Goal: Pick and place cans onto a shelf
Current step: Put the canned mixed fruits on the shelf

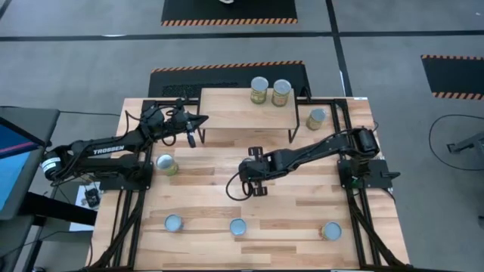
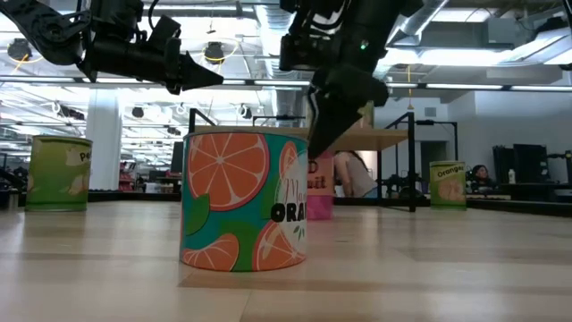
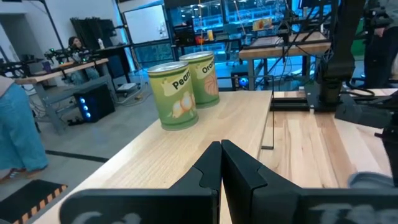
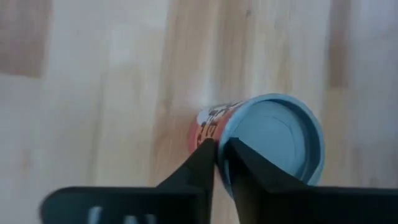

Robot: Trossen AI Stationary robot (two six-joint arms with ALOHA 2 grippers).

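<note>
The shelf (image 1: 234, 113), a light wood top on black legs, stands at the table's far side with two green-labelled cans (image 1: 259, 89) (image 1: 281, 92) upright on it. My right gripper (image 1: 253, 181) points steeply down at mid-table onto a small red-labelled can (image 4: 273, 140) with a silvery-blue lid, and its fingers are almost together. In the high view the gripper hides this can. My left gripper (image 1: 193, 128) hovers shut and level by the shelf's left end, facing the two cans (image 3: 174, 96) and touching nothing. My right gripper comes from above, slanting down, onto the can's top rim (image 4: 227, 140) on one side. One fingertip (image 4: 202, 155) is on the red wall side and the other (image 4: 245, 158) over the lid's edge, with the rim in the narrow gap. The can stands upright on the table.
More cans stand on the table: one at the left (image 1: 166, 164), one right of the shelf (image 1: 316, 119), and three along the near edge (image 1: 174, 222) (image 1: 238, 227) (image 1: 330, 230). The middle one, orange-printed, stands large near the middle of the low view (image 2: 243, 201). A monitor (image 1: 15, 151) stands off the table's left.
</note>
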